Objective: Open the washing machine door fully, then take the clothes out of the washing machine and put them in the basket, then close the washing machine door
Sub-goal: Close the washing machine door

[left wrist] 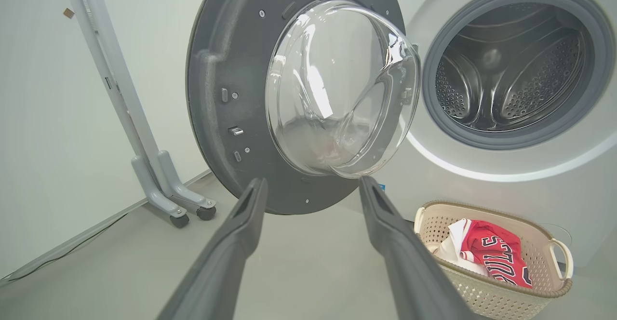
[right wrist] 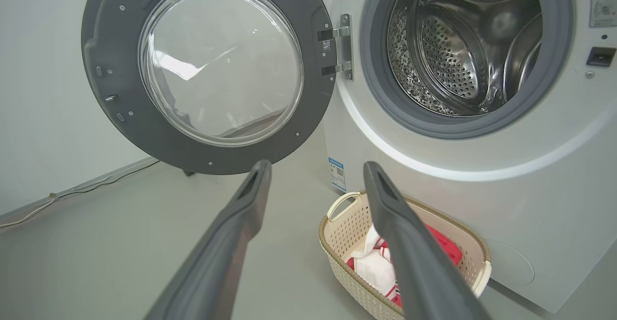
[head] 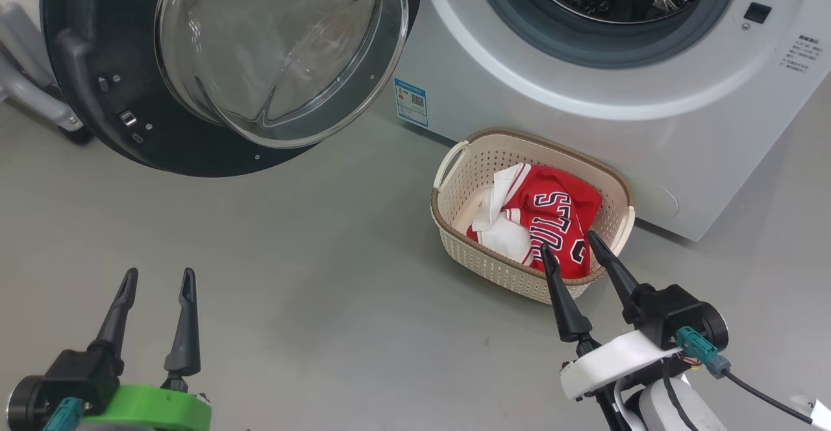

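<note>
One washing machine [head: 584, 126], one washing machine door [head: 91, 61], one basket [head: 480, 262] with two handles [head: 449, 163], one heap of clothes [head: 552, 204], two grippers, a left gripper [head: 160, 274] and a right gripper [head: 569, 240], one blue label sticker [head: 411, 101], one grey wheeled stand [left wrist: 144, 132]

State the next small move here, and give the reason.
Probably swing the left gripper toward the washing machine door to begin pushing it shut: the clothes lie in the basket, the drum looks empty, the door hangs wide open, and that gripper's jaws stand open.
</note>
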{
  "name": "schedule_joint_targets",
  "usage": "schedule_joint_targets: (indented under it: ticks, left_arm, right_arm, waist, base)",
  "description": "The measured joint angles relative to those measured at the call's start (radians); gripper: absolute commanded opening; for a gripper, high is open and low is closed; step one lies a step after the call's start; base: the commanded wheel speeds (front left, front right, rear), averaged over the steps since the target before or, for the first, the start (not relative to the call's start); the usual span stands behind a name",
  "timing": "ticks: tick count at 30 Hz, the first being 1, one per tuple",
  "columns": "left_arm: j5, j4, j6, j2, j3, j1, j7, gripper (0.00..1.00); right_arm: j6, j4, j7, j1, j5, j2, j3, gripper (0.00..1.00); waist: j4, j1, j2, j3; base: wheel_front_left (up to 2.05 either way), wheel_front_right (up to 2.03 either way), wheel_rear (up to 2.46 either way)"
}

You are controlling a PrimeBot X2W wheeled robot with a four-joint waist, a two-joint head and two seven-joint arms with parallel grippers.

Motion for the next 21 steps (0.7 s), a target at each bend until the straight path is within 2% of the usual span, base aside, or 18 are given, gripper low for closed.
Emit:
schedule_joint_targets:
  ticks: [21]
  left_arm:
    - [0.003, -0.005, 0.000, -0.013, 0.009, 0.003, 0.000, 1.00]
  right_arm:
    - [0.001, 0.026, 0.000, -0.024, 0.002, 0.000, 0.006, 1.00]
  waist:
    - [-0.002, 0.0000, 0.0000, -0.001]
  base:
    - [0.00, 0.00, 0.00]
